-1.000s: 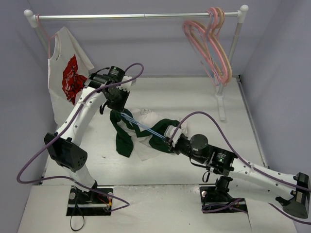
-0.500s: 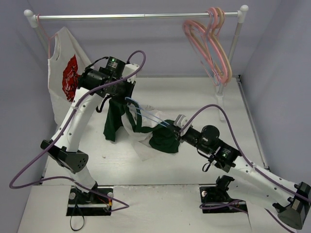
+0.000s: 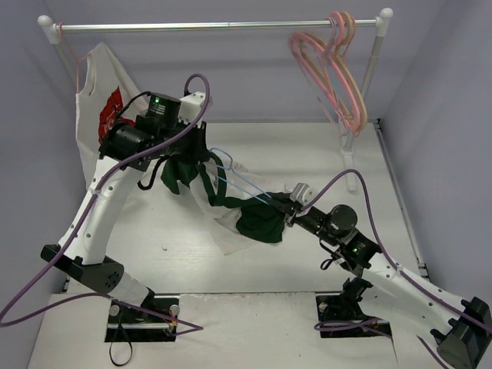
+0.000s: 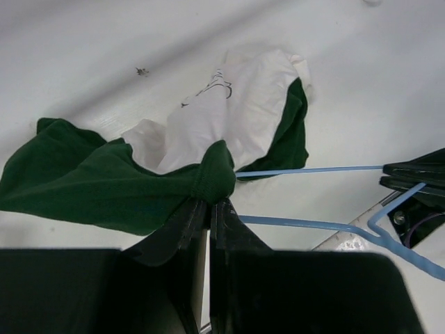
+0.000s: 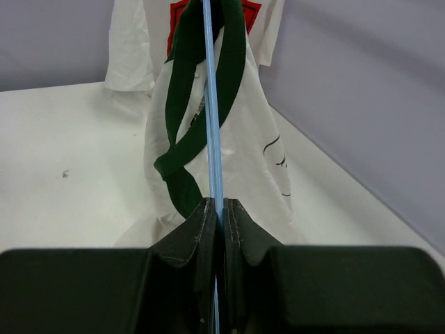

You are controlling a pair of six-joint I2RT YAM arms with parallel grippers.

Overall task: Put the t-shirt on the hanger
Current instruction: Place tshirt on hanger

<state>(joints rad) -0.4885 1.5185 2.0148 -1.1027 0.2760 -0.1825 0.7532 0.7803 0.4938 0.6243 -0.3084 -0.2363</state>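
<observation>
Your left gripper (image 4: pixel 210 203) pinches the t-shirt (image 4: pixel 229 118). Your right gripper (image 5: pixel 217 205) clamps the hanger (image 5: pixel 211 104), long axis running far-left toward the left gripper.

a metal rail (image 3: pixel 215 25) runs across the back, above the white table (image 3: pixel 307 154). a white shirt with a red graphic (image 3: pixel 92 138) hangs from the rail's left end. pink hangers (image 3: pixel 355 119) hang bunched near its right end, beside the white post (image 3: pixel 374 54).

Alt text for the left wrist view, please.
The left gripper pinches a dark green fold of the t-shirt, whose white body trails onto the table. The light-blue hanger runs off to the right.
</observation>
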